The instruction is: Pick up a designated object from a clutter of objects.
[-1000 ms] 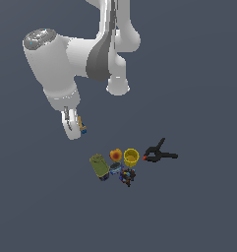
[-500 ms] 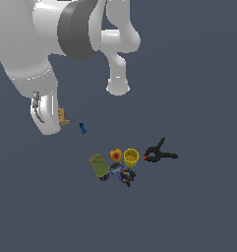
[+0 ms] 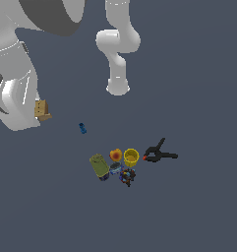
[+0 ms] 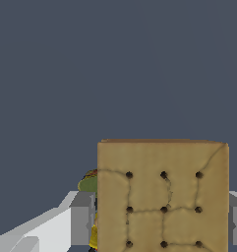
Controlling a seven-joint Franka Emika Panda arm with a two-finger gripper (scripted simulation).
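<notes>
**Tan cube held up by the gripper, off to one side of the clutter**

Wood-coloured and marked with dark dots, the cube sits clamped at the tip of the gripper, high at the exterior view's left. In the wrist view the cube fills the space between the 2 grey fingers, one pressing on each side; the face turned to the camera shows 9 dots in 3 rows of 3, with thin cracks running across the grain. The pincer is closed on the cube and carries it.

Taking the yellow cup as the landmark: the cube is well apart from it, far toward the exterior view's left and higher in the picture. The orange fruit lies just beside the cup on the exterior view's left, and the olive-green can lies beyond the fruit on the same side, tipped over. The black clamp lies near the cup on the exterior view's right, its handles spread. Dark multicoloured bits sit just below the cup in the picture, with a small dark piece between them and the can. The tiny blue piece lies alone, between the cup's group and the held cube.

The arm's white base stands well above the cup in the picture. Everything lies on a plain grey-blue floor.
</notes>
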